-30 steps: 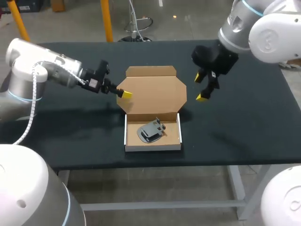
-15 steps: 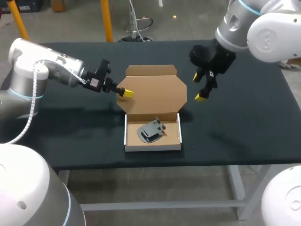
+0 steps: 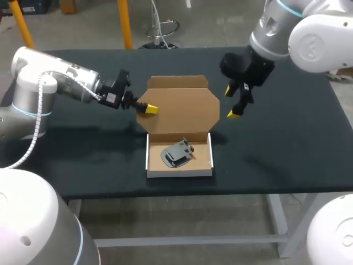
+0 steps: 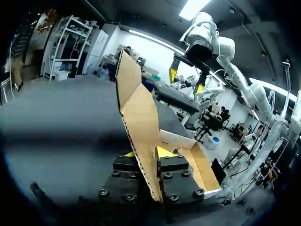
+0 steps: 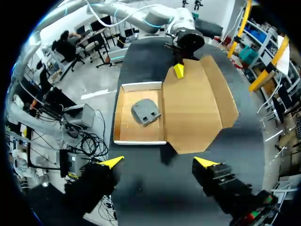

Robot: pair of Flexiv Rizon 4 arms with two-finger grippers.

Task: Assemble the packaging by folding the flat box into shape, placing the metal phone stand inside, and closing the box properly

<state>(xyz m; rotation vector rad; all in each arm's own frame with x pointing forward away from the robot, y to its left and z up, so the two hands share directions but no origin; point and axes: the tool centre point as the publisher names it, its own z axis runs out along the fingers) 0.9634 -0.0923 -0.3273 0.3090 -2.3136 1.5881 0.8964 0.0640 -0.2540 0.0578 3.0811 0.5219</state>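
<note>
The cardboard box's shallow tray [image 3: 150, 164] sits near the table's front, with the grey metal phone stand [image 3: 177, 153] lying inside it. Its brown lid [image 3: 182, 110] stands open behind the tray, leaning back. My left gripper [image 3: 148, 109] is at the lid's left edge. In the left wrist view the lid [image 4: 136, 108] runs between the left gripper's [image 4: 155, 162] fingers, which press on it from both sides. My right gripper [image 3: 232, 102] hangs open above the table just right of the lid, holding nothing. The right wrist view looks down past the right gripper [image 5: 159, 163] on the stand [image 5: 145, 111], the lid [image 5: 197, 106] and the left gripper [image 5: 178, 70].
The black table [image 3: 287, 143] carries nothing besides the box. Bare surface lies left, right and behind the box. The tray's front wall is a short way from the table's front edge [image 3: 182, 190].
The left gripper's fingers have closed onto the lid's left edge and shifted slightly right. The right gripper has drifted a little left, still open.
</note>
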